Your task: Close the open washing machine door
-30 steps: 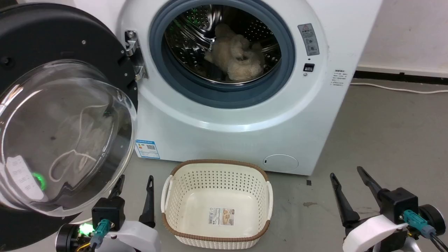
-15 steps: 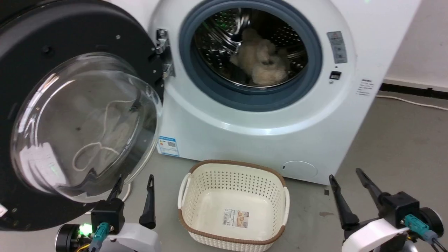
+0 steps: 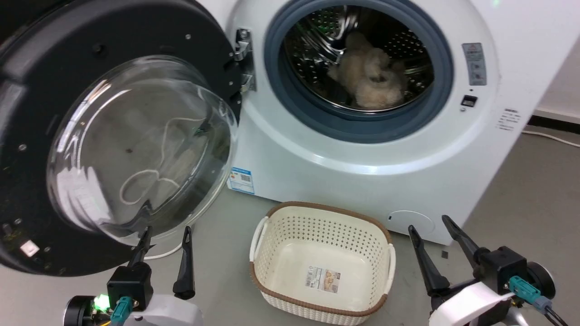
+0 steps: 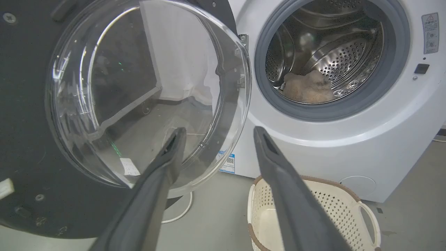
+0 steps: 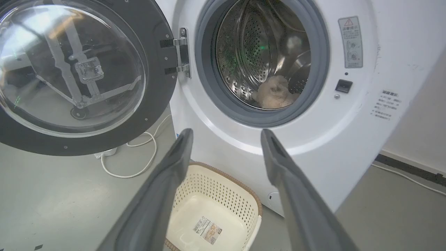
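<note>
Dark left end effector (image 3: 167, 229) spread, empty | right end effector (image 3: 427, 222) spread, empty

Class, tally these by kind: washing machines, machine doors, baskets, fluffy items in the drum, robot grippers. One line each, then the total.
washing machine: 1
washing machine door, open: 1
basket, empty: 1
fluffy beige item in the drum: 1
grippers: 2, left gripper and right gripper, both open
Total: 6

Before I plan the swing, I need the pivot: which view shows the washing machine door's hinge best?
Right wrist view: the hinge sits unobstructed, sharp, whole plate visible. Head view shows the hinge obliquely, slightly blurred. Left wrist view shows a sliver behind the door's glass bowl.
</note>
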Tool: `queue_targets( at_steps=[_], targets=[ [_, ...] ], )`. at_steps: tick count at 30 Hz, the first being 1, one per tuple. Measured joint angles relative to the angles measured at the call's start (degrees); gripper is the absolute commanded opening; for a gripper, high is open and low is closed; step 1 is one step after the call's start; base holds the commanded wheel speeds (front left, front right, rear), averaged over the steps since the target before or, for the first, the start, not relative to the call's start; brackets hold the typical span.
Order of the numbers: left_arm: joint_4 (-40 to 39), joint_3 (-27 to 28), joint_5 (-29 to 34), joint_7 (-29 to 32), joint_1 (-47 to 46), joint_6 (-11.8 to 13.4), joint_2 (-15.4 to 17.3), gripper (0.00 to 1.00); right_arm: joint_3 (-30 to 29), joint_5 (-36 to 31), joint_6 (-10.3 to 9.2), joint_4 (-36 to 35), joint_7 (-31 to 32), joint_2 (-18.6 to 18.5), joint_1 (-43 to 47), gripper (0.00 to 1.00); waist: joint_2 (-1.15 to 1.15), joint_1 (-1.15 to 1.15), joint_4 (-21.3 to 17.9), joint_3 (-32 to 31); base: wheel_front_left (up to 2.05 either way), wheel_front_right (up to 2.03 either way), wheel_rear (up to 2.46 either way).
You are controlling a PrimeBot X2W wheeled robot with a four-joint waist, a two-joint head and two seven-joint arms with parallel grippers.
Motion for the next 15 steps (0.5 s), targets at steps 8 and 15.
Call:
queue_targets(
  at_steps=[8,15],
  targets=[
    [-0.7,-0.2,0.0,-0.9,0.3,0.2,0.0,1.00,1.7,1.4,0.00,0.4,-1.1,-1.1,-0.2,1.00,0.00,0.00,1.8,-0.1,-0.15,-0.15,-0.15],
    [-1.4,-0.7,0.0,-1.7,1.0,0.7,0.0,1.00,2.6,2.4,0.00,0.7,-1.7,-1.7,-0.2,1.00,0.00,0.00,3.4,-0.2,-0.07,-0.07,-0.07]
  ],
)
